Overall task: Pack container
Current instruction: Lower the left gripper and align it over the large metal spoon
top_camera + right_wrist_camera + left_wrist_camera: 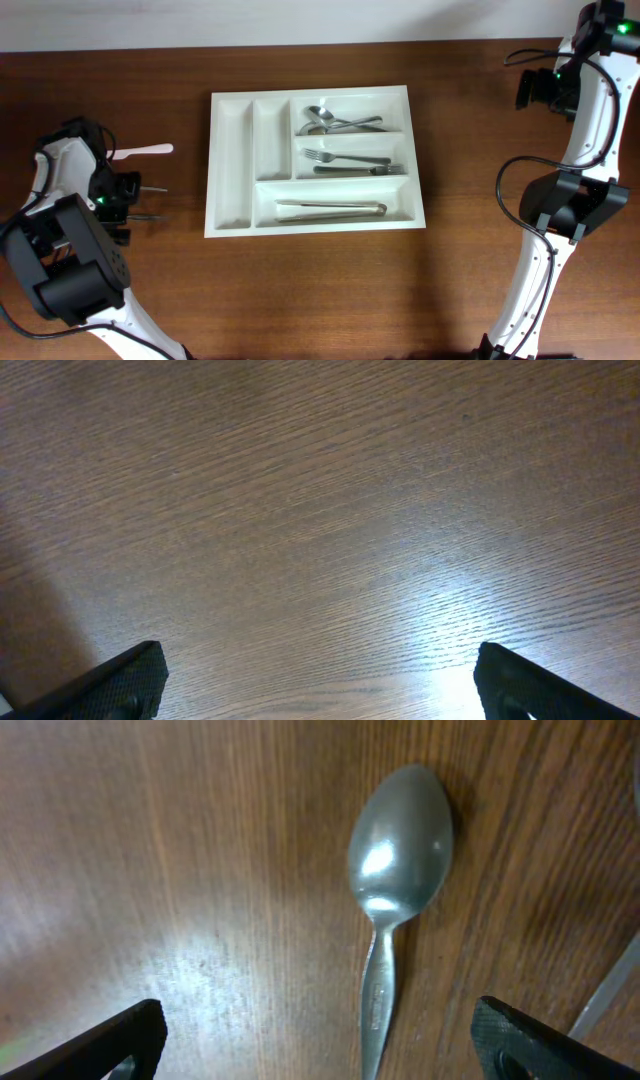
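The container [231, 170], a white cutlery tray, lies mid-table. Its two narrow left compartments are bare. On the right, spoons [335, 122] lie in the top compartment, forks [350, 160] in the middle one and metal knives [330, 210] in the bottom one. My left gripper [127, 195] hangs open over the table left of the tray. In the left wrist view a metal spoon [400, 850] lies on the wood, its handle running down between the open fingers of the left gripper [325, 1045]. My right gripper [535, 90] [325, 685] is open over bare wood at the far right.
A white plastic utensil [145, 151] lies on the table just beyond my left gripper. Thin metal utensil ends [152, 216] stick out beside it, and another metal edge [610, 995] shows right of the spoon. The right arm's elbow [575, 205] stands right of the tray.
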Tool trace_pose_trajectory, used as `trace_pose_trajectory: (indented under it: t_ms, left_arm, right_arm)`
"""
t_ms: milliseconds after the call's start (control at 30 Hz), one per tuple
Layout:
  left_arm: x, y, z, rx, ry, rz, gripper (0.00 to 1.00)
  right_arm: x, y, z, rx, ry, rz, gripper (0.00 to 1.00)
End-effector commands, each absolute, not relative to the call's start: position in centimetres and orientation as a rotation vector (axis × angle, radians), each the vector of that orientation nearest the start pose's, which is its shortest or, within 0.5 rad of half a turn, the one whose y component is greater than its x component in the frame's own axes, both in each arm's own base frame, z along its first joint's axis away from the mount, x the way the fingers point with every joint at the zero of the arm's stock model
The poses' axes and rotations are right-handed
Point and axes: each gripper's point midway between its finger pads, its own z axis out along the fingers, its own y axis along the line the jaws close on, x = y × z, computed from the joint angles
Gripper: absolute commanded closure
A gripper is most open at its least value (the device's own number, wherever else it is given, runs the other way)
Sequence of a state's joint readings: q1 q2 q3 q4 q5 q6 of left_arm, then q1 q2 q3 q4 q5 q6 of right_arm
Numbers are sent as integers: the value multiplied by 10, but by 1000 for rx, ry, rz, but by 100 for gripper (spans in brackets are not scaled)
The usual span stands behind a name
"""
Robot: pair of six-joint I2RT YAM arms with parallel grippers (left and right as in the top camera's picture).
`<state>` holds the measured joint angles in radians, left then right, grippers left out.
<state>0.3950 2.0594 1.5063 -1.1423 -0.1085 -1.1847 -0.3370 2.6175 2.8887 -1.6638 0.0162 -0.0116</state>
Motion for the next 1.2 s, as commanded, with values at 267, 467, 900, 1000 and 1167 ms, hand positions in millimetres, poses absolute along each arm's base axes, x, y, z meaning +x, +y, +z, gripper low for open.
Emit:
trace_pose_trajectory:
  t_ms: [267,467,900,1000,1167]
  left_arm:
    - [334,158,9,-2109,2340,163,1]
    - [334,158,9,-2126,2325,164,1]
    - [335,151,-12,-2139,2384,126,1]
    - [335,150,-13,-2140,2385,124,1]
    - [330,154,-12,-2152,2382,151,1]
  right_arm:
    - [482,-172,137,474,2909,-63,1]
    - [482,-172,137,474,2909,-63,1]
    - [482,-172,137,473,2910,-62,1]
    - [482,-172,137,474,2909,-63,1]
    - [482,-172,137,474,2909,-63,1]
